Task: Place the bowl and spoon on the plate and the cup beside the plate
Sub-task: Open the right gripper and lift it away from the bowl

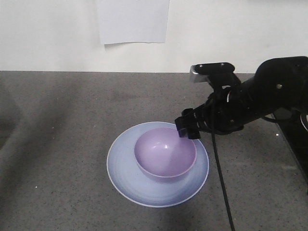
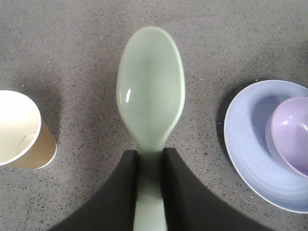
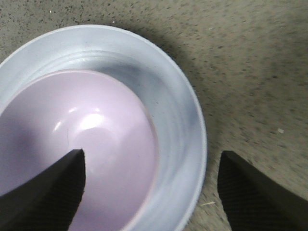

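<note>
The left gripper point(image 2: 150, 156) clasped the spoon point(image 2: 150, 91) by its handle, scoop jutting forward; the cup point(image 2: 19, 130) stood to one side of it, the plate point(image 2: 240, 139) to the other. The right gripper point(image 3: 151, 154) hung wide open and empty over the bowl point(image 3: 96, 144), which sat on the plate.

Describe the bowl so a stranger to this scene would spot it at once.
The grey speckled table carries one wide, shallow, pale blue plate. The bowl sits on that plate, next to the black right tool. It is the smaller, deeper, glossy purple dish, unlike the flat plate beneath it or the brown paper cup.
</note>
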### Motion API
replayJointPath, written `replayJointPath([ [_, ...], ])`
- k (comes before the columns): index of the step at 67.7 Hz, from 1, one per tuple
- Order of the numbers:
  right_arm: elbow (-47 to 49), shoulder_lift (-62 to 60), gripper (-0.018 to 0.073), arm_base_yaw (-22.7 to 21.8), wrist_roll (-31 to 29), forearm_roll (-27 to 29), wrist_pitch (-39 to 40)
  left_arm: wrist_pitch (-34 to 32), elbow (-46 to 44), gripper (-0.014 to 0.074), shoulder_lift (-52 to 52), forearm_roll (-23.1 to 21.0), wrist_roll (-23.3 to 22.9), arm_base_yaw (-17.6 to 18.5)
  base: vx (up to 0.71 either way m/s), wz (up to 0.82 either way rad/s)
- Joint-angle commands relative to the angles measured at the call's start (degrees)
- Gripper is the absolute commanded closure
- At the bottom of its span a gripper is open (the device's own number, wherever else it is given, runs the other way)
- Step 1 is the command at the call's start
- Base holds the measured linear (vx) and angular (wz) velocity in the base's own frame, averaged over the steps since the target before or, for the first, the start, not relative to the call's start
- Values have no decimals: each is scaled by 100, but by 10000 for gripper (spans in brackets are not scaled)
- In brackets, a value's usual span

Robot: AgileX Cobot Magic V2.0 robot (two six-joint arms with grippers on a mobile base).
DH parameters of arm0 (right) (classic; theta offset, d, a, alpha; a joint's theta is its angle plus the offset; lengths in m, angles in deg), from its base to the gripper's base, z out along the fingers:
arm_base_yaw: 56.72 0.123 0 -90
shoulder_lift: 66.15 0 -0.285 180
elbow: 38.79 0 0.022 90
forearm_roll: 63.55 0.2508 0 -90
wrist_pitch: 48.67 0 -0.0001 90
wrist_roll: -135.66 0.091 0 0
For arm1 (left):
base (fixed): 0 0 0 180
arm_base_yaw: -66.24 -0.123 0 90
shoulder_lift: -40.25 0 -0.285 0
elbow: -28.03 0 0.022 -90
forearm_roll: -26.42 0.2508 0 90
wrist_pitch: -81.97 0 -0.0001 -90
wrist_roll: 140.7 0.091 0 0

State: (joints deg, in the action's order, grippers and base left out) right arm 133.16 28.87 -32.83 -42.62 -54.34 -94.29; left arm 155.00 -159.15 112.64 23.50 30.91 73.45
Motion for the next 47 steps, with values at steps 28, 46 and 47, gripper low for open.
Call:
replayJointPath([
  [28, 174, -2168, 0, -21, 90, -731, -700, -158, -115, 603, -92, -182, 222, 31, 0, 0],
  [46, 155, -2344, 0, -21, 85, -877, -680, -143, -169, 604, 57, -1021, 1249, 49, 0, 0],
  [47, 155, -2344, 0, -21, 85, -868, -680, -132, -178, 604, 84, -1094, 1282, 49, 0, 0],
])
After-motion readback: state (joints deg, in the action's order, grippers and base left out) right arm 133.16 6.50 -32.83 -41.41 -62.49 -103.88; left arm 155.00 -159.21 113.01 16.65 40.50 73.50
